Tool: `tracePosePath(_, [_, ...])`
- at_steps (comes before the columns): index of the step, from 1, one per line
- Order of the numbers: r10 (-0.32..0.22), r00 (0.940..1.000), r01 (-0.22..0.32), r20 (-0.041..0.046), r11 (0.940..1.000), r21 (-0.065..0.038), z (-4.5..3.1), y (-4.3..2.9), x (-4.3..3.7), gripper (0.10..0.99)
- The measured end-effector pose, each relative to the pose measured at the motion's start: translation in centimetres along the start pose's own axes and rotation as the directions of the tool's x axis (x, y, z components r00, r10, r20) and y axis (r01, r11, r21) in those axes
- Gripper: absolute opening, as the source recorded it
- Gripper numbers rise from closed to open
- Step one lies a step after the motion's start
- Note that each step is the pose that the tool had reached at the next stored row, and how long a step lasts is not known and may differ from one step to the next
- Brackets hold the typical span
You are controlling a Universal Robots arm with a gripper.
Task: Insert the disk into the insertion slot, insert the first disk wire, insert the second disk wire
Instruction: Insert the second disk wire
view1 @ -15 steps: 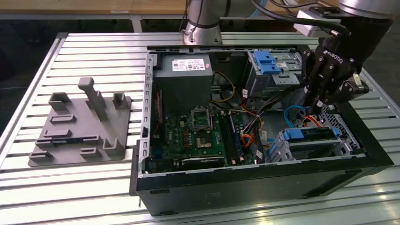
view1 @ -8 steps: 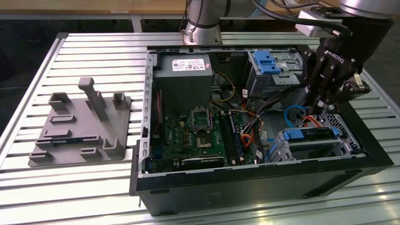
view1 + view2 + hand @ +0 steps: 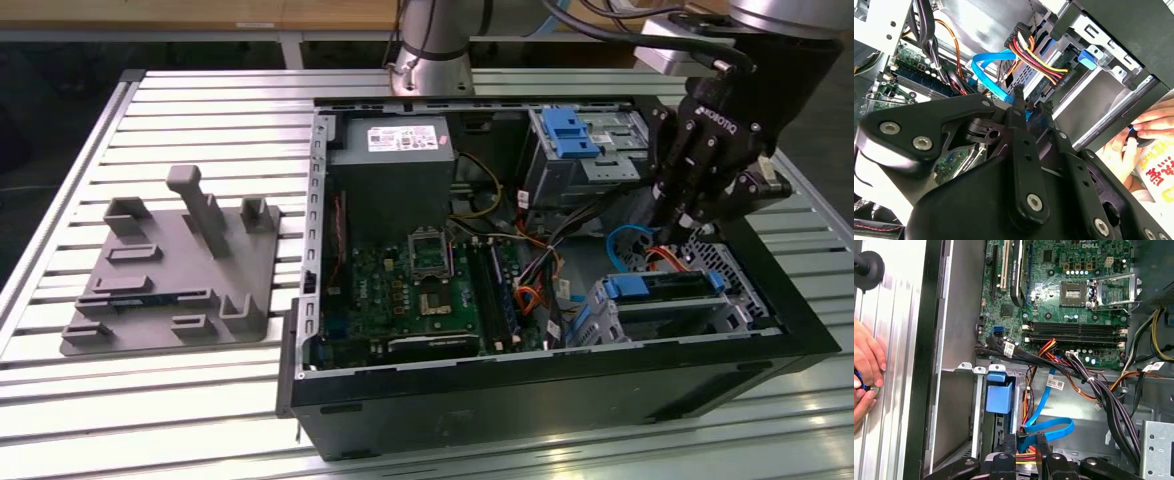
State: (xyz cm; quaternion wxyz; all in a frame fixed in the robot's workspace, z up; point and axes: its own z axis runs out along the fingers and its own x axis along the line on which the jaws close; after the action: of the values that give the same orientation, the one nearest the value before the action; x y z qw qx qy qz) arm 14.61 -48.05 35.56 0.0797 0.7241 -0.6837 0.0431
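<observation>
The disk, in its blue carrier, lies inside the insertion slot, a silver perforated cage at the case's corner on the exterior view's right. A red, yellow and black disk wire runs into the disk's end. My gripper hangs just above the disk's back end. In both wrist views its fingers stand part open by the end of a blue disk wire, which loops back toward the motherboard. The blue wire ends right at the disk's rear edge.
The open computer case lies on a slatted table. Inside are the motherboard, power supply, wire bundles and a grey bay with a blue latch. A grey fixture sits on the exterior view's left. A person's hand rests outside the case wall.
</observation>
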Motion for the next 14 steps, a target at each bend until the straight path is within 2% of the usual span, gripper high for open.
tracePosePath(4, [0.005,1.0000,-0.005,-0.0037,1.0000,-0.008,0.01,-0.01,-0.09,0.298])
tracePosePath(14, [0.007,0.9999,-0.008,-0.0125,0.9999,-0.009,0.03,-0.02,-0.11,0.282])
